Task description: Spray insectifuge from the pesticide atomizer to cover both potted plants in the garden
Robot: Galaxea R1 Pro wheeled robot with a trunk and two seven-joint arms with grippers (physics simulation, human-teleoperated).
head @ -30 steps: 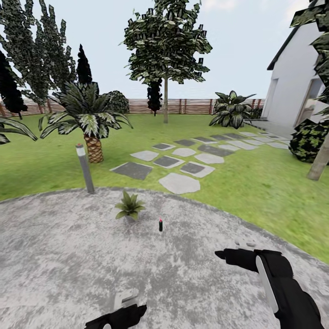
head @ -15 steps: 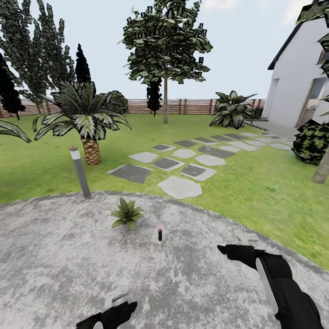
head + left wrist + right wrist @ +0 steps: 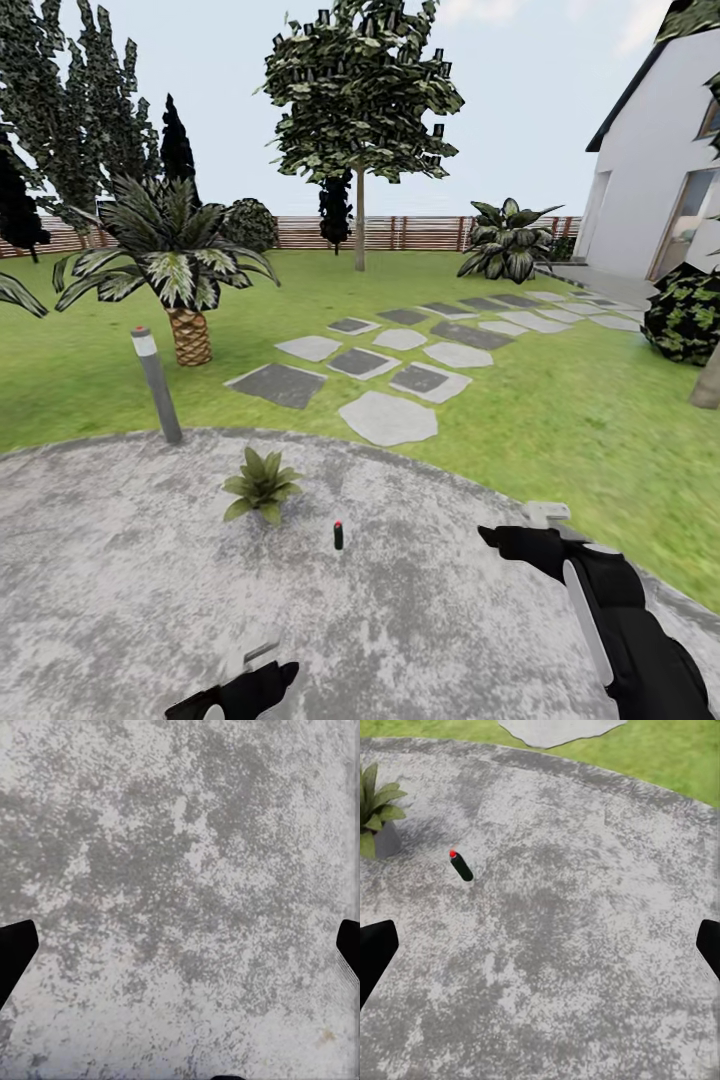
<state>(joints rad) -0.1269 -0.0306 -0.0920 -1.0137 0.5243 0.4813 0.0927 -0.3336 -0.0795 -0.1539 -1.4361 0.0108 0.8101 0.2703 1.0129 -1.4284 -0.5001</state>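
One pesticide atomizer [image 3: 338,535] is seen standing upright on the patio [image 3: 120,580], ahead of the right claw [image 3: 545,518] and off to its left, well apart from it; in the right wrist view the bottle [image 3: 460,866] is framed between the two dark fingertips [image 3: 375,952], which sit wide apart with nothing between them. The left claw [image 3: 255,660] is likewise spread and empty over bare stone, as its fingertips [image 3: 16,952] show, and the atomizer lies well ahead of it and slightly to its right. One potted plant [image 3: 259,484] is found just beyond the bottle, further left of the right claw; its leaves [image 3: 376,806] carry no white specks that can be made out.

Against the pictures of a second ago, the whole head view has shifted: bottle, plant and grey post [image 3: 156,385] have all slid lower and leftward together, which is read as the camera advancing, not the things moving. The right claw has kept roughly its place in the view. This is judged to be the approach being closed, with pickup not yet begun and spraying wholly ahead.

Mottled grey stone forms the round patio, edged by lawn [image 3: 560,400]. Stepping stones [image 3: 388,418], a palm [image 3: 175,270], a slatted fence [image 3: 420,232] and a white house [image 3: 660,170] are set beyond.
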